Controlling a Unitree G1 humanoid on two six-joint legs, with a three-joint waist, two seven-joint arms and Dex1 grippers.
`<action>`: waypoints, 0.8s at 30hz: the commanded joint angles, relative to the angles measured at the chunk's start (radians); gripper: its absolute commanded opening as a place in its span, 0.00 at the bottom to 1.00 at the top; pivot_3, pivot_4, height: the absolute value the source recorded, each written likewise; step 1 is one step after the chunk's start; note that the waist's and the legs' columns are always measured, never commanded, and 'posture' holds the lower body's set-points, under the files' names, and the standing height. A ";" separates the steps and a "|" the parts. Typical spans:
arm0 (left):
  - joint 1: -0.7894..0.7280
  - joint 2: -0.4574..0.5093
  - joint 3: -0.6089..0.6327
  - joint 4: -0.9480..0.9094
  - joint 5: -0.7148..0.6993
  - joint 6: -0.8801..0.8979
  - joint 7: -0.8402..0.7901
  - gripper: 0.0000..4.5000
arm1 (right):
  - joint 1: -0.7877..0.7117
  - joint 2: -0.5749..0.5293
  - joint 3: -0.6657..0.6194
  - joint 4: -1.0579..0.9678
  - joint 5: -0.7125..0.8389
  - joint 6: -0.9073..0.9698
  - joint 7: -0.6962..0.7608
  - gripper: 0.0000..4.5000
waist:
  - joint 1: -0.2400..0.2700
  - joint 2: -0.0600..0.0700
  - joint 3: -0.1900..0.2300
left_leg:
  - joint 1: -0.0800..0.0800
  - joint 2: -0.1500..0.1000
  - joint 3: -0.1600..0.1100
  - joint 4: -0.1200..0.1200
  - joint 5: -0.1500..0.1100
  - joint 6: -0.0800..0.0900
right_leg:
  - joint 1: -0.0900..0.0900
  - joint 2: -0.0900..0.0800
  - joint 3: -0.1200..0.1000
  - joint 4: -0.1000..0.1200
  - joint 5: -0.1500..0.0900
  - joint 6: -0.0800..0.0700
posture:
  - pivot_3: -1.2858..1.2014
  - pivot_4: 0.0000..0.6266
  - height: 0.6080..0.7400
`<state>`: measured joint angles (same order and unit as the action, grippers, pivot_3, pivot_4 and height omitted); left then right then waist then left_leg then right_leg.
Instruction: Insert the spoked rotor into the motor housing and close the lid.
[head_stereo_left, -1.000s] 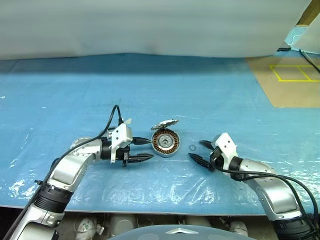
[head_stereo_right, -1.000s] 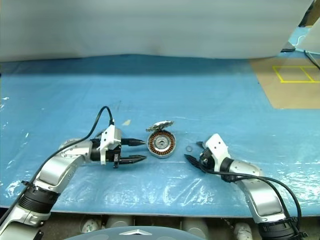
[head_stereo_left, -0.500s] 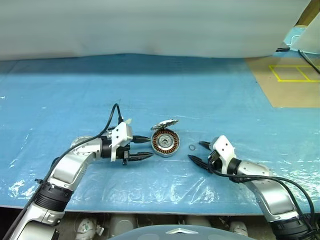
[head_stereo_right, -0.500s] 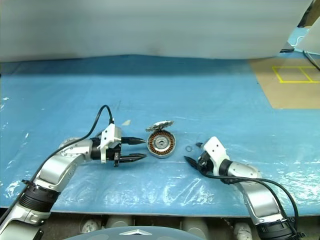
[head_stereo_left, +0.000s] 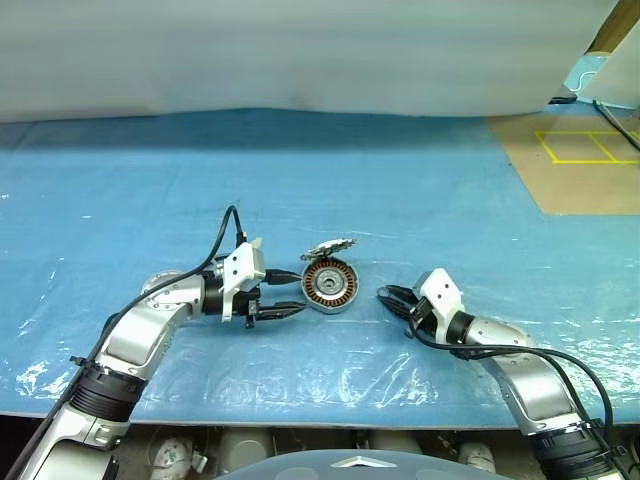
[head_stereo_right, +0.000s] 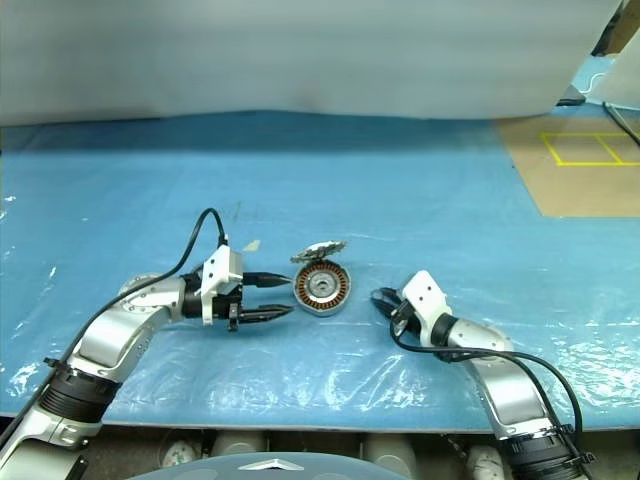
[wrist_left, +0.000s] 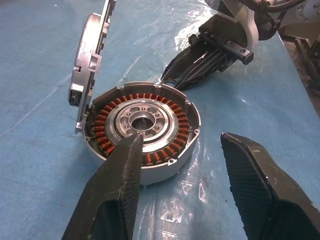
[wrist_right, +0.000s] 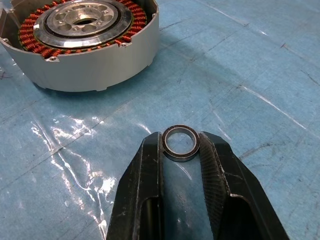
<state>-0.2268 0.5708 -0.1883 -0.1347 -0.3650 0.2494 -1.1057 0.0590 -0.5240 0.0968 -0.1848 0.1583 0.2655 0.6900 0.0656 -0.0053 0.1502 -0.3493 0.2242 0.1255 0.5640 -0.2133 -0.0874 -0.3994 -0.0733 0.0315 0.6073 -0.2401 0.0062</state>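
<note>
- Surface: blue plastic sheet (head_stereo_left: 420, 190) over the table, pale wall beyond, a taped yellow square on brown board at 1 o'clock.
- Housing (head_stereo_left: 331, 284): open can at the sheet's centre, copper windings showing, a bright hub seated inside. I judge it heavy, rigid and slick; take it by the outer wall, never the windings.
- Lid (wrist_left: 90, 85): propped on edge against the housing's 11 o'clock side. I judge it stiff with sharp teeth; pinch it across the rim.
- Rotor: I cannot tell if the bright part in the can is it.
- My left gripper (head_stereo_left: 287, 297): fingers apart, empty, at the housing's 9 o'clock.
- My right gripper (wrist_right: 181, 145): fingers pinched on the ring (wrist_right: 180, 142), at the housing's 3 o'clock.
- View difference: the right wrist view shows the ring clamped; the head views leave that too small to read.
</note>
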 joint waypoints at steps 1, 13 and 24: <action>-0.002 0.003 0.008 -0.035 -0.002 0.002 0.005 0.57 | 0.029 -0.017 0.016 -0.038 -0.008 0.054 0.003 0.14 | 0.001 0.000 0.000 | 0.000 0.000 0.000 0.000 0.000 0.000 | 0.000 0.000 0.000 0.000 0.000 0.000 | 0.52 0.24 1.00; -0.003 0.005 0.010 -0.041 0.000 0.005 0.010 0.57 | -0.086 -0.029 -0.092 -0.292 0.176 0.330 -0.003 0.14 | 0.001 0.000 0.000 | 0.000 0.000 0.000 0.000 0.000 0.000 | -0.002 0.000 0.000 0.000 0.002 0.003 | 0.52 0.24 1.00; 0.003 -0.010 0.014 -0.016 0.018 -0.030 0.025 0.57 | -0.235 -0.090 0.036 -0.259 0.234 0.395 0.149 0.14 | 0.002 0.001 0.000 | 0.000 0.000 0.000 0.000 0.000 0.000 | -0.003 0.000 -0.002 0.000 0.002 0.004 | 0.52 0.24 1.00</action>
<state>-0.2265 0.5610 -0.1882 -0.1334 -0.3469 0.2414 -1.0812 -0.1498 -0.5974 0.1156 -0.4593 0.3872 0.6836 0.7954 0.0677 -0.0048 0.1504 -0.3497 0.2241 0.1251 0.5635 -0.2132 -0.0876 -0.4022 -0.0734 0.0301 0.6072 -0.2377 0.0101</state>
